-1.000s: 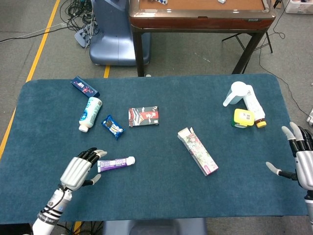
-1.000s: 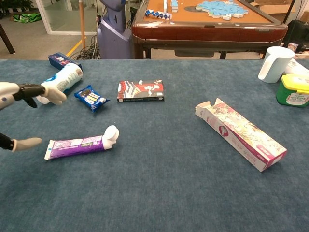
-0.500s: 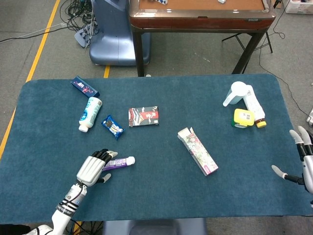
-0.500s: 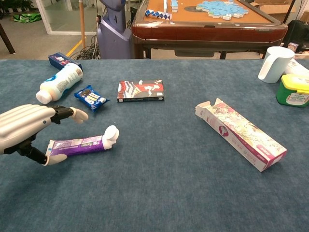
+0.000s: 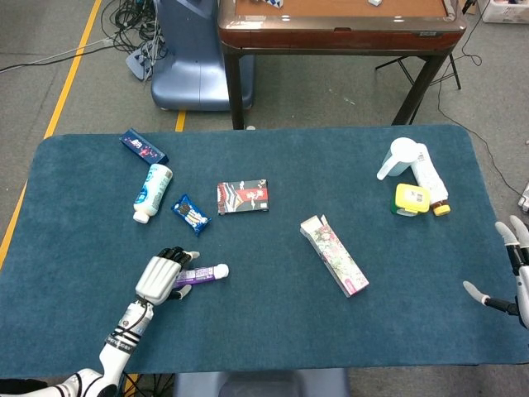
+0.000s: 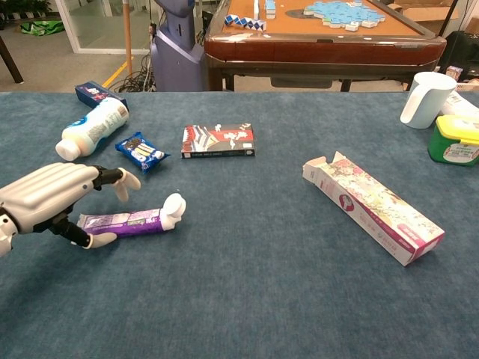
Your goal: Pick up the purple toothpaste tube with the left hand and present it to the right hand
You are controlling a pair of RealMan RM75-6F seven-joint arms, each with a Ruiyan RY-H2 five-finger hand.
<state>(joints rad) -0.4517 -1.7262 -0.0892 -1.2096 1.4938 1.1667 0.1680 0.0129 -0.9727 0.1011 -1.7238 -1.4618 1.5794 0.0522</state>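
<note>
Fingers (image 6: 120, 179) of the left hand (image 5: 162, 275) (image 6: 46, 196) curl down over the crimped tail end of the purple toothpaste tube (image 5: 201, 274) (image 6: 133, 221), thumb low on the near side, other fingers arched above it; gap is narrow, but whether they touch or grip the tube I cannot tell. Tube lies flat on the table (image 5: 273, 331) left of centre, a little toward the front, white cap pointing toward the middle. Right hand (image 5: 514, 277) is at the right edge toward the front, seen only in the head view, fingers spread wide, holding nothing.

Surface is a dark blue-green cloth. Toward the left rear: small blue box (image 5: 143, 146) (image 6: 95, 93), white bottle (image 5: 153, 193) (image 6: 96, 127) on its side, blue snack pack (image 5: 190, 214) (image 6: 141, 151). Red and black packet (image 5: 242, 197) (image 6: 218, 140) sits just right of them. Long floral carton (image 5: 334, 255) (image 6: 372, 205) lies diagonally right of centre, one end flap open. Near the right rear corner: white cup (image 5: 399, 157) (image 6: 426, 97), yellow-lidded tub (image 5: 412, 199) (image 6: 455, 139), second bottle (image 5: 431, 180) lying beside them.

Behind the table: brown wooden table (image 5: 339, 25) (image 6: 322, 37) with blue tiles on top, a blue-grey plastic chair (image 5: 190, 58), cables and a yellow floor line (image 5: 74, 70)
</note>
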